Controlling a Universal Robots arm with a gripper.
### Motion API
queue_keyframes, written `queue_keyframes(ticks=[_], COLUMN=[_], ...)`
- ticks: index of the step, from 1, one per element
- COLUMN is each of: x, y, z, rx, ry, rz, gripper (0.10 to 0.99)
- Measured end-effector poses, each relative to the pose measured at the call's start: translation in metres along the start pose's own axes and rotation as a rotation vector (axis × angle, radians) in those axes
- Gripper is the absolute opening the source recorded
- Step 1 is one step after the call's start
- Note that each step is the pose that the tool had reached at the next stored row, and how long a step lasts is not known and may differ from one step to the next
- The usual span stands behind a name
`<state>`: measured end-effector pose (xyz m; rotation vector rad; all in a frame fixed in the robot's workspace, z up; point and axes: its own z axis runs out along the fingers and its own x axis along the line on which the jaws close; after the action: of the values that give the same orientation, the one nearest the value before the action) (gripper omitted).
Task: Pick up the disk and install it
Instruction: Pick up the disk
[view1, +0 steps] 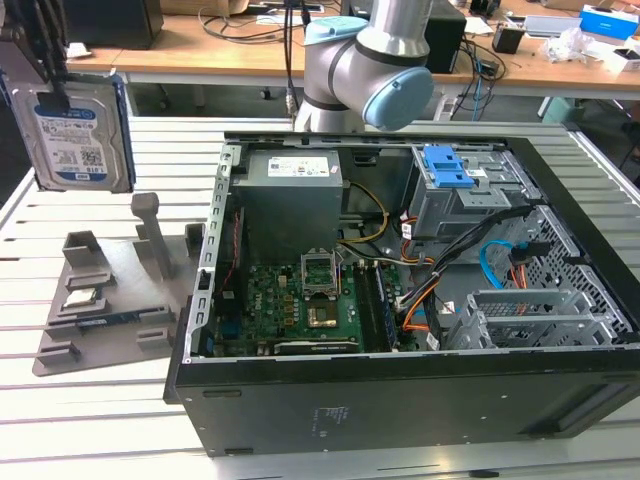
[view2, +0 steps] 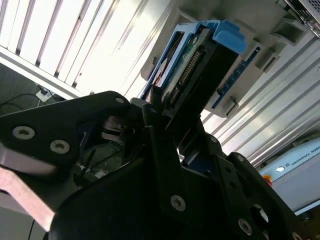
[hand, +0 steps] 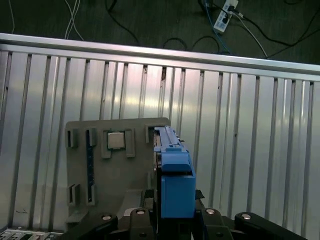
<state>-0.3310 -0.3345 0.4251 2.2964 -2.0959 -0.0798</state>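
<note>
While my tool (view2: 161, 107) clamps the disk (view1: 75, 130) by one end, the drive hangs label-out in the upper left of the exterior view, above the grey fixture (view1: 110, 290) on the bench (view1: 100, 430). Risk: the grip is on an edge, so a swing toward the open computer case (view1: 400, 300) could let it slip or snag the cables (view1: 480, 262).

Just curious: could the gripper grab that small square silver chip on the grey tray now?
Probably not: the gripper is shut on the silver blue-railed hard drive, though the chip lies uncovered.
</note>
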Motion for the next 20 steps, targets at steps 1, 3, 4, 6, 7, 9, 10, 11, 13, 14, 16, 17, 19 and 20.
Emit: queue_keyframes(ticks=[1, 3, 4, 6, 7, 9, 10, 11, 13, 14, 16, 17, 19, 20], x=[-0.0001, -0.0002, -0.0003, -0.0004, -0.0005, -0.0005, -0.0006, -0.0007, -0.0007, -0.0008, -0.0009, -0.0009, -0.0010, -0.0010], y=[0.0002, 0.0008, 0.0010, 0.0013, 0.0015, 0.0018, 0.0019, 0.0020, 0.0023, 0.0024, 0.0026, 0.0028, 0.0030, 0.0030], z=[-0.0028, -0.0148, -0.0193, -0.0261, -0.0292, -0.0349, -0.0380, -0.0402, -0.0453, -0.0492, -0.0542, -0.0570, -0.0611, -0.0632], rx=[0.000, 0.000, 0.000, -0.001, -0.001, -0.001, -0.001, -0.001, -0.001, -0.001, -0.002, -0.002, -0.002, -0.002], ry=[0.0000, 0.0000, 0.0000, 0.0000, 0.0000, 0.0000, -0.0001, -0.0001, -0.0002, -0.0001, -0.0001, -0.0002, -0.0002, -0.0002], rz=[0.000, 0.000, 0.000, 0.000, 0.000, 0.000, 0.000, 0.000, 0.000, 0.000, 0.000, 0.000, 0.000, 0.000], gripper=[0.365, 0.365, 0.365, 0.365, 0.365, 0.365, 0.365, 0.365, 0.365, 0.365, 0.365, 0.365, 0.365, 0.365])
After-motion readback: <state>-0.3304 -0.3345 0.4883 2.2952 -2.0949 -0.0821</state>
